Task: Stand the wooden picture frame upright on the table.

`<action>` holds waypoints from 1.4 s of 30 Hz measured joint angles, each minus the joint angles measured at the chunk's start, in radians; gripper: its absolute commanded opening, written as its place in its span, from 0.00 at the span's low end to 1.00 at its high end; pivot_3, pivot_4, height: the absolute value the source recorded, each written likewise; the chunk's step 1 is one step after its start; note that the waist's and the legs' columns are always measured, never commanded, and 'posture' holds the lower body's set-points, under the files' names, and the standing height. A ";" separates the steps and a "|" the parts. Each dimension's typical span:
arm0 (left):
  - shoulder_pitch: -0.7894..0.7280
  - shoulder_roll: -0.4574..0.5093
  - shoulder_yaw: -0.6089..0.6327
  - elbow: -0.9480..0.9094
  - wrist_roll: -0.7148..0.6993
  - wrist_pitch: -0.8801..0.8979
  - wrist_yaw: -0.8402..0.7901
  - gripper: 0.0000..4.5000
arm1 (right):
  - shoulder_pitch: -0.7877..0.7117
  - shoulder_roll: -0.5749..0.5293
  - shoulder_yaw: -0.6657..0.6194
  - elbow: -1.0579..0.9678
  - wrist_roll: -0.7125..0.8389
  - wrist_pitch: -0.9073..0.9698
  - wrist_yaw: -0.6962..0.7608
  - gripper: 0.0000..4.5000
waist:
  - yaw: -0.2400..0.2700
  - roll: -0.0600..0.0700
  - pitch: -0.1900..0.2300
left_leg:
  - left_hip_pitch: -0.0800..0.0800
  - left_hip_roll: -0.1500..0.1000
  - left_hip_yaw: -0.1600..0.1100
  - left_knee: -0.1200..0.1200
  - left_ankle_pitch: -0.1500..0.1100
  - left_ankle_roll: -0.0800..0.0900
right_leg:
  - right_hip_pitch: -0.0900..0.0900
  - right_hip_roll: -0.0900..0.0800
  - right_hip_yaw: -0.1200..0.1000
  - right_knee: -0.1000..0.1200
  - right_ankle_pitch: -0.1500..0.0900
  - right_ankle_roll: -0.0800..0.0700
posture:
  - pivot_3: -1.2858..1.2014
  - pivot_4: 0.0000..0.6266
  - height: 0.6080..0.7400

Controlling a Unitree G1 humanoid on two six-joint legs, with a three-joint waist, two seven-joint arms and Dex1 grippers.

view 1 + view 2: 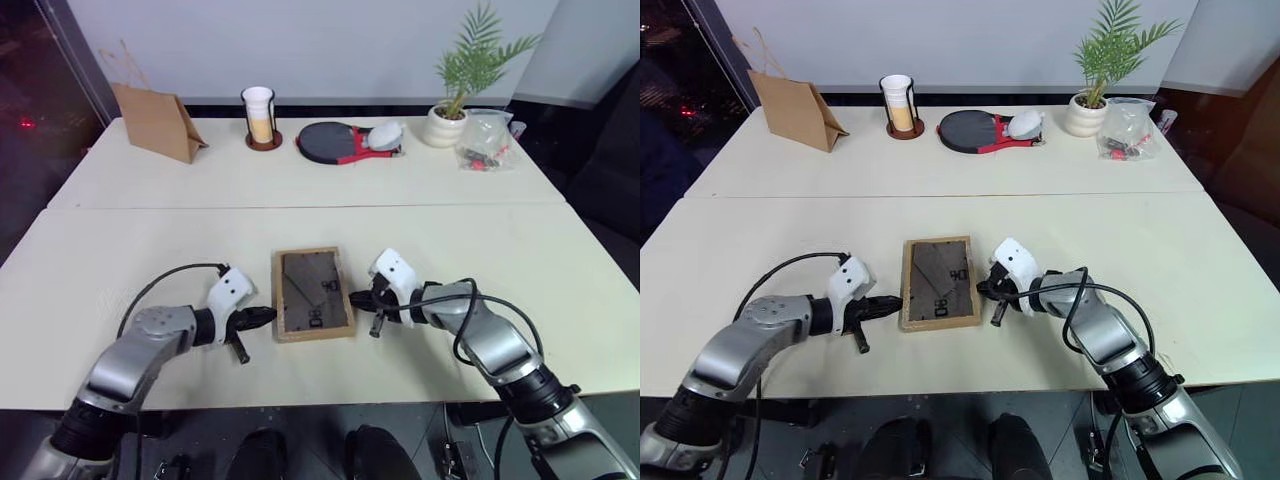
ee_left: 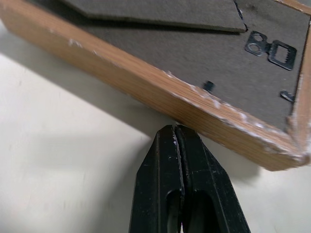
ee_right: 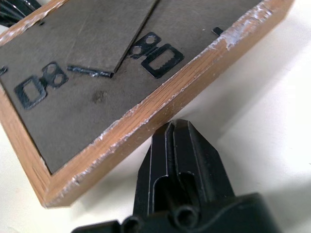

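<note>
Wooden frame (image 1: 313, 293) lies face-down on the cream counter (image 1: 120, 250), dark back panel up, near the front edge. Left pincer (image 1: 268, 317) and right pincer (image 1: 354, 299) flank its long sides, both closed and empty, tips right at the wood.

The wooden picture frame (image 1: 313, 293), centre of the head view, has a light wood rim, scuffed pale and rough along its edges. Its back is matt grey-brown board with small dark metal hangers. My left gripper (image 2: 176, 133) and right gripper (image 3: 177, 127) have smooth black plastic fingers with a faint sheen. The table (image 1: 130, 250) looks matt, smooth cream. Upper left stands a brown paper bag (image 1: 155, 122).
</note>
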 measured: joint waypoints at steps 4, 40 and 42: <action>0.020 0.032 0.018 -0.016 -0.015 0.011 -0.016 0.00 | 0.003 0.005 0.012 -0.023 0.001 0.021 0.008 0.00 | 0.001 0.000 0.000 | 0.000 0.000 0.000 0.000 0.000 0.000 | 0.000 0.000 0.000 0.000 0.000 0.000 | 0.52 0.24 1.00; -0.302 -0.208 0.381 0.303 -0.497 0.933 0.194 0.98 | -0.052 -0.007 0.070 0.010 -0.113 -0.055 0.082 0.00 | 0.006 -0.001 -0.002 | 0.001 -0.004 -0.002 0.003 -0.001 0.001 | 0.003 -0.003 -0.001 0.001 0.000 0.000 | 0.52 0.24 1.00; -0.301 -0.216 0.380 0.329 -0.498 0.910 0.182 0.98 | -0.056 0.001 0.078 0.011 -0.111 -0.055 0.100 0.00 | 0.008 -0.001 -0.003 | 0.002 -0.004 -0.002 0.003 -0.001 0.001 | 0.005 -0.004 -0.001 0.001 0.000 0.000 | 0.52 0.24 1.00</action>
